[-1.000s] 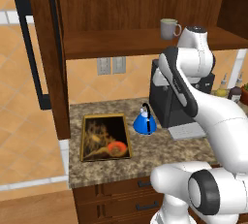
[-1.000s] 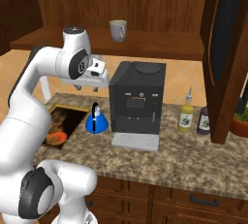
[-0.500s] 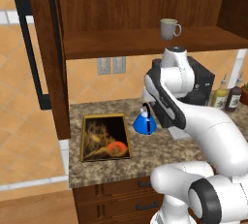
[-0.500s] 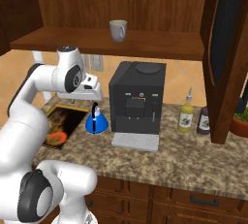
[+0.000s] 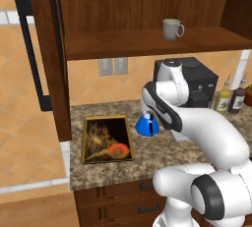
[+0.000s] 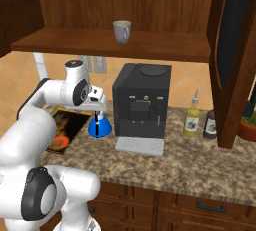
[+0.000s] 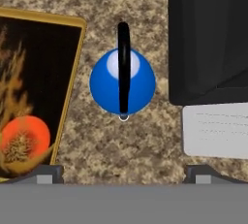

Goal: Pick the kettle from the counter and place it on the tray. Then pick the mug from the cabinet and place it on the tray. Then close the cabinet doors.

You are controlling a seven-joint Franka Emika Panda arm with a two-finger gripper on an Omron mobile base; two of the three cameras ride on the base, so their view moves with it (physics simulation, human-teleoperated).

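Hand (image 7: 124, 172) spread wide and empty above kettle (image 7: 123, 82), upright on tabletop (image 7: 126, 145) beside tray (image 7: 72, 68).

The small bright blue cone-shaped kettle (image 7: 123, 83) stands between 2 obstacles: the gold-rimmed dark tray (image 7: 72, 72) and the black boxy coffee machine (image 7: 208, 39). Bare speckled granite counter (image 7: 121, 145) surrounds it.
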